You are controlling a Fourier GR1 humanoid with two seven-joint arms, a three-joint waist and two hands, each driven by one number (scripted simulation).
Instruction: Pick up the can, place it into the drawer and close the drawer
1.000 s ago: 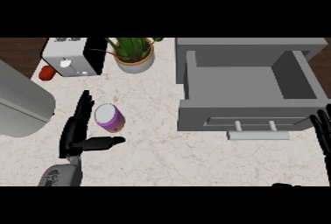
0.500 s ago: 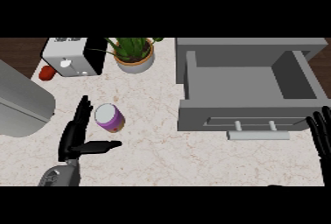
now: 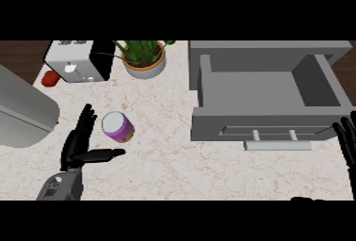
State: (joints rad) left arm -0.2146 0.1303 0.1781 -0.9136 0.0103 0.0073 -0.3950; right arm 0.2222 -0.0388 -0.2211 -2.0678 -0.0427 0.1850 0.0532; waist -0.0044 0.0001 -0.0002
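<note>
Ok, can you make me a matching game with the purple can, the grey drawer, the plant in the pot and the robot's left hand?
Things:
1. purple can with a white top
2. grey drawer with a handle
3. green plant in a tan pot
4. black left hand

Places or states:
A. pulled open, nothing inside
B. at the counter's back, beside the white appliance
C. open, just left of the can
D. standing on the marble counter

Pairs: 1-D, 2-A, 3-B, 4-C
</note>
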